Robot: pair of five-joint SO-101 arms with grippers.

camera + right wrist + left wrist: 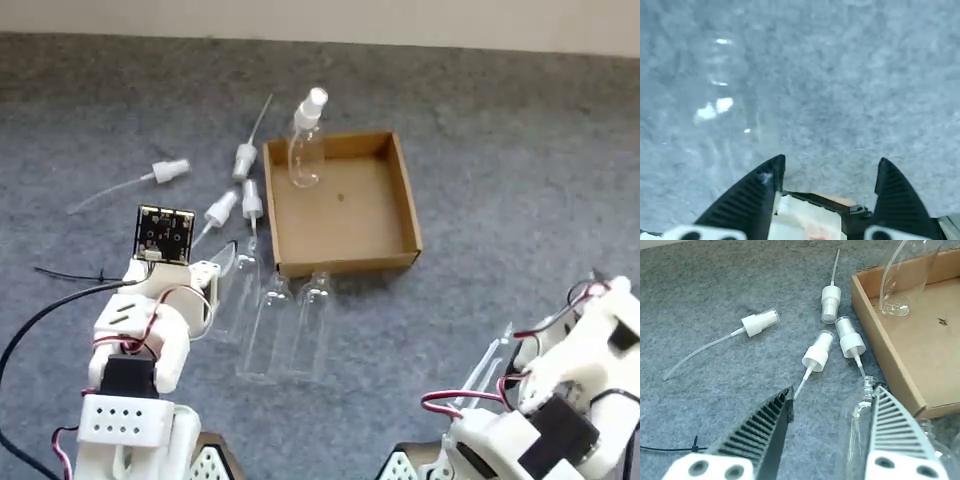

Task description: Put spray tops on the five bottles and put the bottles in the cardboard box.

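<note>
Clear plastic lies within the spread jaws of the left claw (834,390), which grips nothing. An uncapped bottle (856,430) is laid on the grey tabletop (700,285) just inside the pale finger, its long axis running straight ahead of the claw and its open neck pointing away from it. The nearest spray top (817,351) is found just beyond the fingertips, with three more farther ahead. The cardboard box (890,355) is set ahead on the pale-finger side, and one capped bottle (305,150) is seen in its far corner. Two further uncapped bottles (270,325) are laid beside the first, outside the jaws. The left arm is judged much the nearer for this grasp. The right claw (831,159) is held spread over the grey tabletop, close to what looks like a clear bottle. The first bottle's base is cut off behind the claw, and contact with the finger cannot be told. A fifth bottle is hard to make out, though a clear shape beside the right arm may be it.
</note>
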